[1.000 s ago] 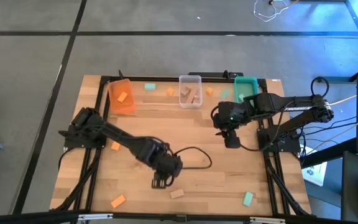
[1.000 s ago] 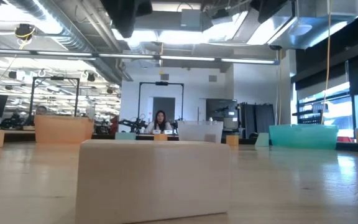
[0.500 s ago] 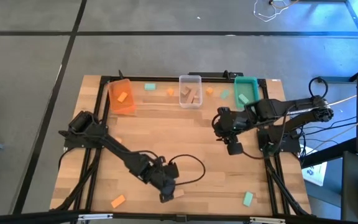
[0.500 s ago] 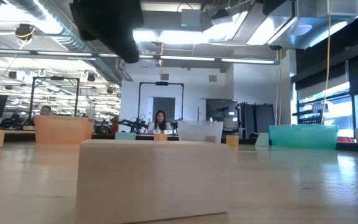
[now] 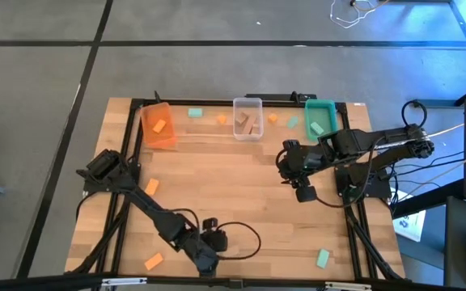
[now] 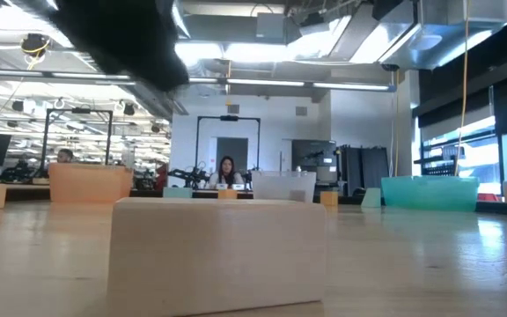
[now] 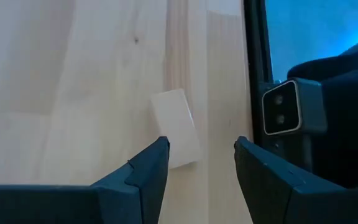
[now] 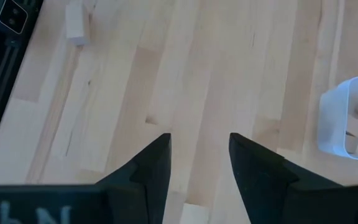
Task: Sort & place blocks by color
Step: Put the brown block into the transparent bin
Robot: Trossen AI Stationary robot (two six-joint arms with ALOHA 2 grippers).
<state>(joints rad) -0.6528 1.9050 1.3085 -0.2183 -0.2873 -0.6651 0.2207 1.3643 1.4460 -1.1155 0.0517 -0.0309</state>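
Overhead, at six o'clock on the wooden table (image 5: 241,194): left gripper (image 5: 205,263) at the near edge, its claw hidden beneath its own wrist. Right gripper (image 5: 302,191) at three o'clock, over open boards. Along the twelve o'clock edge: orange bin (image 5: 158,125), clear bin (image 5: 247,118), teal bin (image 5: 320,115), with loose blocks between them. Orange block (image 5: 153,261) at seven o'clock, teal block (image 5: 323,258) at five o'clock; wide bare wood in the middle.

Table level: plain light-wood rectangular block (image 6: 219,252) fills the foreground; bins line the far edge; a dark arm overhead at eleven o'clock.

Left wrist: claw released, fingers (image 7: 146,169) flanking the wood block's near end, not touching; black edge rail just beside.

Right wrist: claw released, fingers (image 8: 153,165) over bare boards, grasping nothing.
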